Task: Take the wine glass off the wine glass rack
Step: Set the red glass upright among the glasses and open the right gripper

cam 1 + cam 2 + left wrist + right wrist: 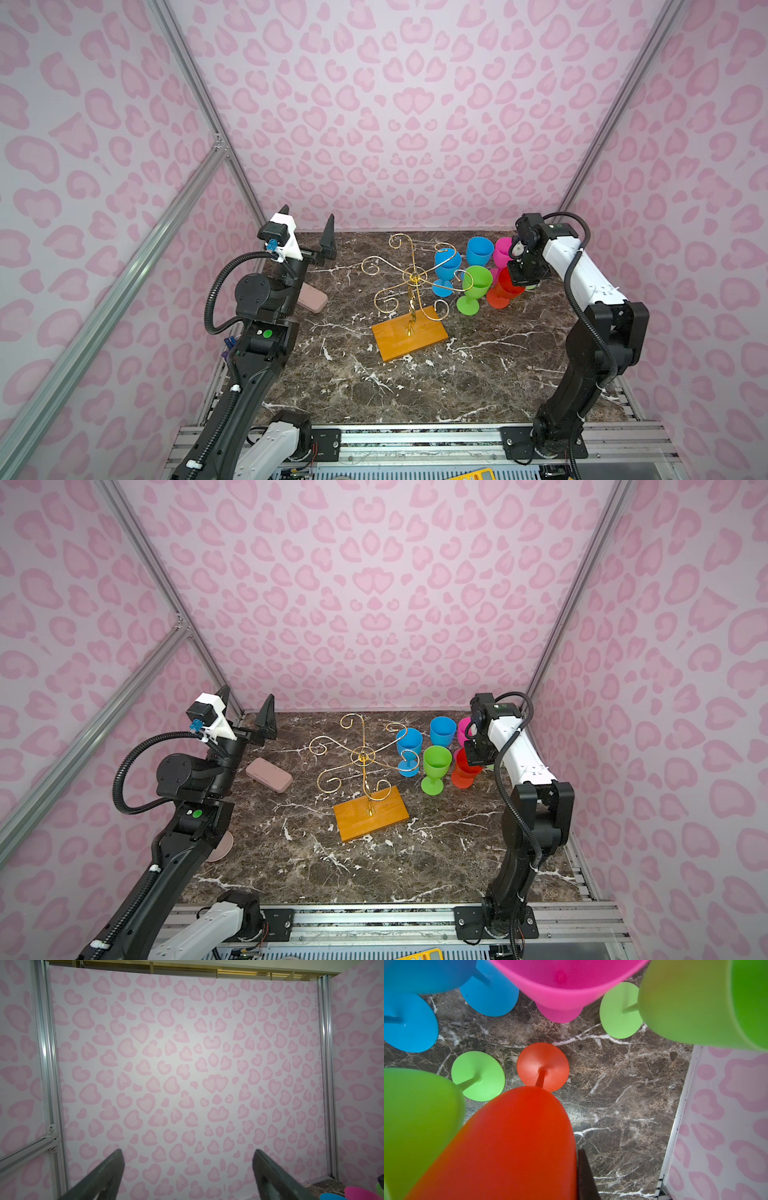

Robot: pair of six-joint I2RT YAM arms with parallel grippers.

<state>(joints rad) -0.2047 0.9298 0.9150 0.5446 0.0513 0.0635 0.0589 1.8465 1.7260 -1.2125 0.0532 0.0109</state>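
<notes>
Marble tabletop [478, 374], mid-frame: your right gripper [521, 282] is clenched on the red wine glass [503, 291], right of the wine glass rack [409, 336]; your left gripper [307, 224] gapes wide.

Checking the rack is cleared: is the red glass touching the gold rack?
Apart. Both top views show a green glass standing between the red glass and the rack.
</notes>
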